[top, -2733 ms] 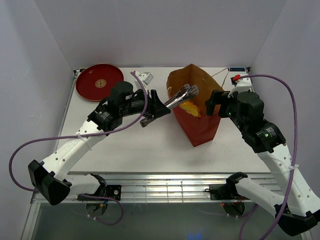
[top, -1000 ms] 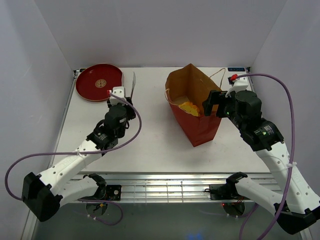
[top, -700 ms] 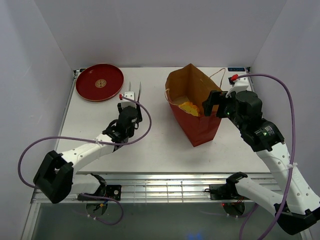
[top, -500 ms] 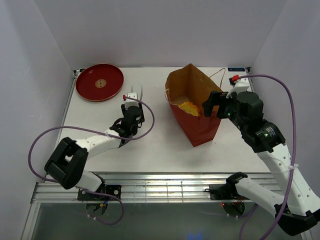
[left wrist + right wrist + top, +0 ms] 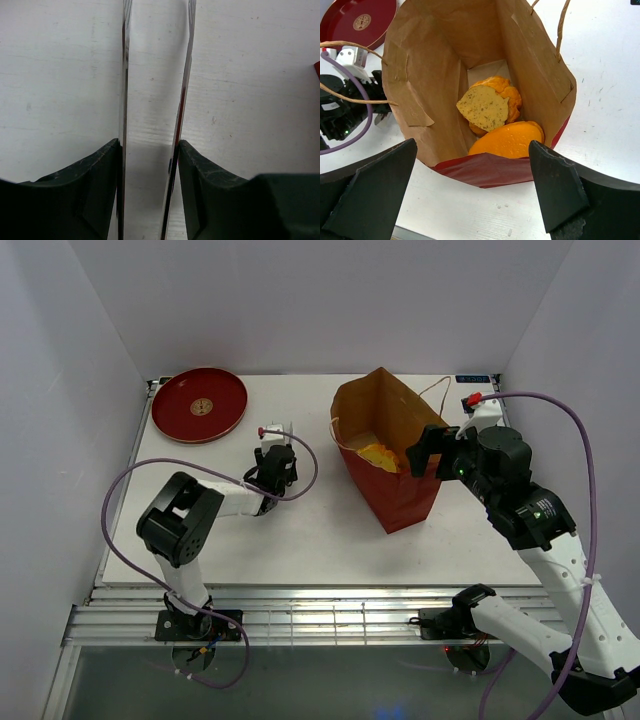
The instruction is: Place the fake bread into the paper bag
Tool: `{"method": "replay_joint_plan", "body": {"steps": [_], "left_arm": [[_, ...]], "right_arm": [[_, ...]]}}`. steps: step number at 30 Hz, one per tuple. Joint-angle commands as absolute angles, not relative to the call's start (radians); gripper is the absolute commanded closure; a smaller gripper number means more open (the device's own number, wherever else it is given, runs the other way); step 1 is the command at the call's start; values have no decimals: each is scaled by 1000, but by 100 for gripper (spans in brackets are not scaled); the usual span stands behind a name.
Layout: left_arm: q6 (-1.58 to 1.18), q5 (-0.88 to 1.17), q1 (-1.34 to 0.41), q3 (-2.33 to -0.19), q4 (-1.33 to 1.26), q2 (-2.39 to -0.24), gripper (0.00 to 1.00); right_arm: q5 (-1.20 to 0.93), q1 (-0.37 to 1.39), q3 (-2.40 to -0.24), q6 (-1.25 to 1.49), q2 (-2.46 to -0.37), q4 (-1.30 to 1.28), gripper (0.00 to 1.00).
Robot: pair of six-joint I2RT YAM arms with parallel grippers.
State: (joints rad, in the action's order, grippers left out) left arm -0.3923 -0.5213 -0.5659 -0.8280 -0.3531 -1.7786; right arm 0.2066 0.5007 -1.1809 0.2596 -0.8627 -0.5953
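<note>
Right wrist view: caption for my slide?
Reddish-brown paper bag holding orange and yellow toy bread pieces between open jaws of the right gripper.

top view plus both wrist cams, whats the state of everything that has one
paper bag: upright, mouth open
fake bread: lying in the bottom of the paper bag, three pieces showing
red plate: flat on the table, nothing on it
left gripper: partly open, metal tongs between its fingers
right gripper: wide open beside the paper bag, holding nothing
</note>
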Motion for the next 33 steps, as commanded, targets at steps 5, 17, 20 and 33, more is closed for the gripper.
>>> {"method": "replay_joint_plan", "body": {"steps": [5, 17, 20, 33], "left_arm": [[-391, -466, -561, -891, -407, -1838, 42], [-439, -330, -532, -942, -330, -1922, 41], [-474, -270, -509, -950, -304, -1937, 41], [-520, -92, -457, -976, -232, -1974, 37]], "right_arm": [[219, 508, -1189, 261, -845, -594, 2], [210, 506, -1172, 259, -856, -584, 2], [209, 508, -1167, 259, -859, -584, 2], [196, 508, -1154, 265, -867, -575, 2]]}}
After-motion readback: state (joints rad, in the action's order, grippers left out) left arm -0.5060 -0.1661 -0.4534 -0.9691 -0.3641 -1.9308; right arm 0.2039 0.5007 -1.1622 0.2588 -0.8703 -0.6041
